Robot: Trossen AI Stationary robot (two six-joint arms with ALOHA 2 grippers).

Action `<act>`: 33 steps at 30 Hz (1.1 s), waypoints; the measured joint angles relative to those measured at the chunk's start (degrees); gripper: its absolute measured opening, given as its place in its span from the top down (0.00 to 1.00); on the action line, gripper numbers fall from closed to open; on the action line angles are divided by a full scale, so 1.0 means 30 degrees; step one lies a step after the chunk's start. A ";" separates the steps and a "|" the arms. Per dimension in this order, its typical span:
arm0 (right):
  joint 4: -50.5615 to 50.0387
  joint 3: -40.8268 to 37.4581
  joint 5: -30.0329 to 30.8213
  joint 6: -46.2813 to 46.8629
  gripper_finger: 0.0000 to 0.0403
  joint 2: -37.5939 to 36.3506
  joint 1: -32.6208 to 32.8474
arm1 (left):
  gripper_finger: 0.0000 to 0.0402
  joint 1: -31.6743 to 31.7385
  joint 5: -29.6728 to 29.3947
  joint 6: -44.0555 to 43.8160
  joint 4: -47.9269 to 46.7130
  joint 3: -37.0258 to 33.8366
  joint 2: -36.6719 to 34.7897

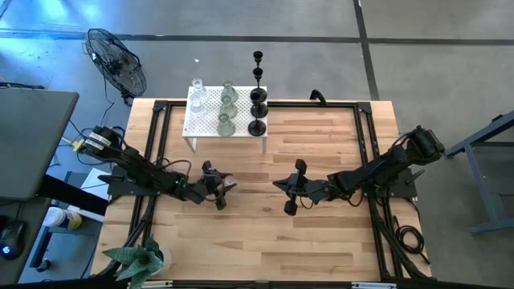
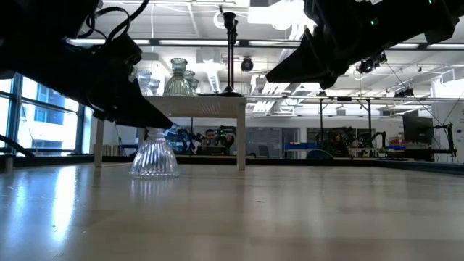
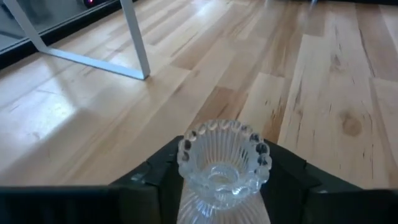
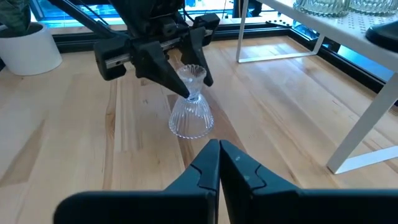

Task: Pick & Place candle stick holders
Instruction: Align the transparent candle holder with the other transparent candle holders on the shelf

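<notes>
Clear ribbed glass holder [image 4: 191,104] stands on the wooden worktop [image 1: 321,241], left of centre. Left claw [image 1: 220,186] is closed on its narrow neck, fingers either side; base looks down on the wood in the low view. Judged as last piece being picked up. Right claw [image 1: 291,195] hangs near, right of centre, fingers pressed together, holding nothing.

Left to do: only put this piece on the stand. White stand [image 1: 210,128] at far side carries the rest: several squat clear or pale-green glass holders [image 1: 227,111] and black holders [image 1: 258,100] on its right edge, exact count hard to tell.

Held piece: flared fluted skirt, pinched waist, scalloped beaded rim [image 3: 222,152], shiny and likely slippery. Black ones: round base, thin stem, matte. Stand top is perforated metal on thin legs. Worktop is pale planks, smooth, slightly glossy.
</notes>
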 joint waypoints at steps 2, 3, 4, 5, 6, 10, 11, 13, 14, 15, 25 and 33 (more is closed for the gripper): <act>0.0000 -0.0005 -0.0007 0.0000 1.00 0.0007 0.0000 | 0.61 0.0000 0.0069 0.0471 0.0154 -0.0007 -0.0153; 0.0000 0.0000 -0.0007 0.0000 1.00 0.0007 0.0000 | 0.61 0.0000 0.0140 0.0590 0.0258 -0.0007 -0.0349; 0.0000 0.0000 -0.0007 0.0000 1.00 0.0007 0.0000 | 0.61 0.0000 0.0240 0.0645 0.0268 -0.0007 -0.0654; 0.0000 0.0000 -0.0007 0.0000 1.00 0.0007 0.0000 | 0.61 0.0000 0.0259 0.0700 0.0204 -0.0007 -0.1037; 0.0000 0.0000 -0.0007 0.0000 1.00 0.0007 0.0000 | 0.61 0.0000 0.0269 0.0771 0.0087 -0.0007 -0.1515; -0.0005 0.0000 -0.0015 -0.0007 1.00 0.0007 0.0000 | 0.62 -0.0007 0.0206 0.1138 -0.1603 -0.0007 -0.4510; 0.0000 0.0000 -0.0042 -0.0007 1.00 0.0007 0.0000 | 0.62 -0.0007 0.0109 0.1126 -0.2400 -0.0007 -0.5444; -0.0002 -0.0002 -0.0141 -0.0007 1.00 0.0007 0.0000 | 0.61 -0.0007 -0.0177 0.1076 -0.4243 -0.0007 -0.7498; -0.0007 0.0000 -0.0146 -0.0007 1.00 0.0007 0.0000 | 0.61 -0.0007 -0.0355 0.1048 -0.5096 -0.0007 -0.8534; 0.0000 0.0000 -0.0153 -0.0007 1.00 0.0007 0.0000 | 0.61 -0.0007 -0.0577 0.1005 -0.5991 -0.0007 -0.9660; -0.0007 0.0000 -0.0124 0.0000 1.00 0.0011 0.0000 | 0.62 0.0000 -0.3014 0.0369 -1.7027 0.3715 -1.5864; -0.0007 -0.0002 -0.0131 0.0000 1.00 0.0015 0.0000 | 0.62 0.0014 -0.6412 -0.1447 -2.3819 0.7771 -1.5679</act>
